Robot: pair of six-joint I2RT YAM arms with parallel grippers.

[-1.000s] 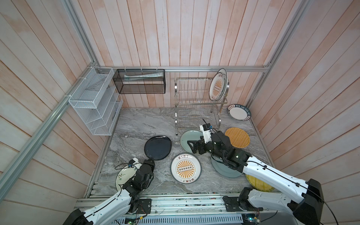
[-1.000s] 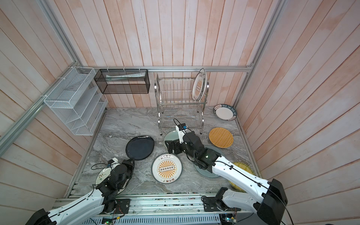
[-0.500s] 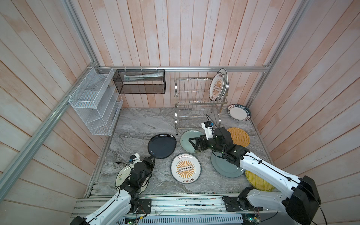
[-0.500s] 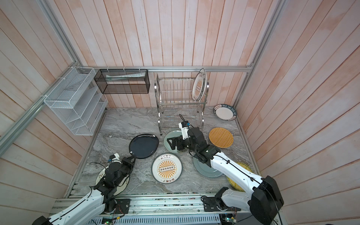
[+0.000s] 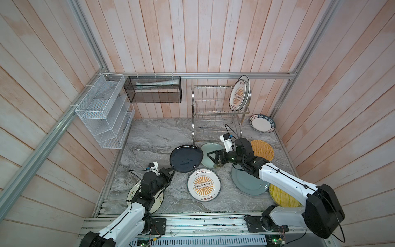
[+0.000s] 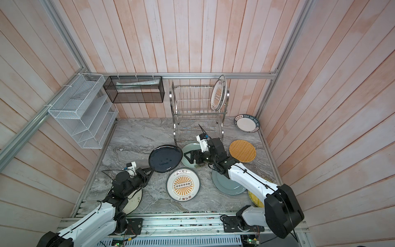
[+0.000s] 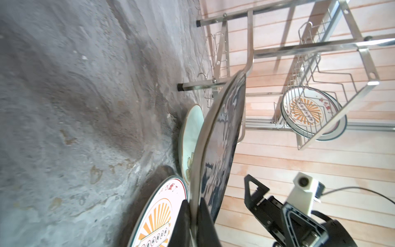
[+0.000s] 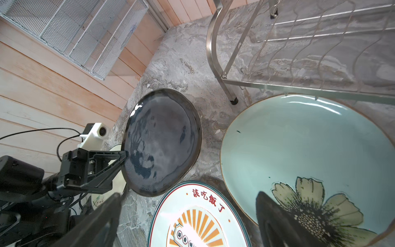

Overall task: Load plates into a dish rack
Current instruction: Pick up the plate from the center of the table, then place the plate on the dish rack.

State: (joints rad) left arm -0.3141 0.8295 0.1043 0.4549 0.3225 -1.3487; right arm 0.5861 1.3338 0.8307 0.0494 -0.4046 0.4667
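Top views, clock set with 12 at the back wall. Grey marble bench (image 5: 149, 136) carries everything. Two-tier shiny steel wire dish rack (image 5: 215, 112) stands at 12–1 against the wall. Two plates sit upright at the 3 o'clock end of its upper tier, the front one a white racked plate with orange sunburst (image 5: 238, 96).

On the bench:
- grey-blue round plate (image 5: 248, 184) at 4, partly under the right arm
- second white sunburst plate (image 5: 203, 185) at 6
- woven-look orange plate (image 5: 263, 149) at 3
- yellow woven-look plate (image 5: 282, 196) at 5, mostly hidden by the arm
- pale green flower plate (image 5: 210, 147) just in front of the rack's legs
- white plate with dark lettered rim (image 5: 262, 123) at 2, beside the rack
- cream plate (image 5: 133, 192) at 8, under the left arm

Glossy black plate (image 5: 186, 158) is near centre, off the bench and tilted. Left fingers (image 5: 172, 170) are clamped on its rim at the plate's 7 o'clock edge; the left wrist view shows the rim pinched between them.

Right fingers (image 5: 212, 157) are spread wide with nothing between them. They hover over the pale green flower plate, pointing to 9, near the glossy black plate but apart from it.
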